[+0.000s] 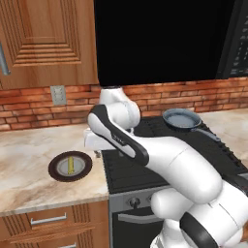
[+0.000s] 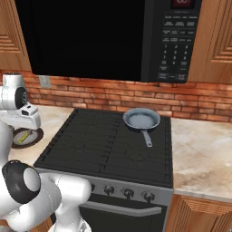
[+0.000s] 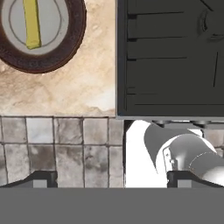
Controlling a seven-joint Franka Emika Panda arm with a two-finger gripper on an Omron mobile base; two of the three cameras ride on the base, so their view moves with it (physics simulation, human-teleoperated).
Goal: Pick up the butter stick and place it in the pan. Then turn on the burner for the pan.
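Note:
The butter stick (image 1: 70, 165) (image 3: 31, 24) is a thin pale yellow bar lying on a dark-brown round plate (image 1: 53, 170) (image 3: 43, 65) on the counter left of the stove. The pan (image 1: 181, 118) (image 2: 141, 119), grey-blue with a long handle, sits on the stove's back right burner. My gripper (image 3: 111, 179) points straight down, high over the counter's front edge by the stove's left front corner. Its fingertips (image 3: 43, 178) stand wide apart with nothing between them, so it is open. In the hand view the butter lies off to the upper left of the fingertips.
The black stove (image 2: 104, 145) (image 3: 170, 65) has a row of knobs (image 2: 128, 193) along its front. A microwave (image 2: 113, 36) hangs above it, and a brick wall runs behind. Marble counter (image 1: 29, 155) lies on both sides. Tiled floor (image 3: 57, 144) shows past the counter edge.

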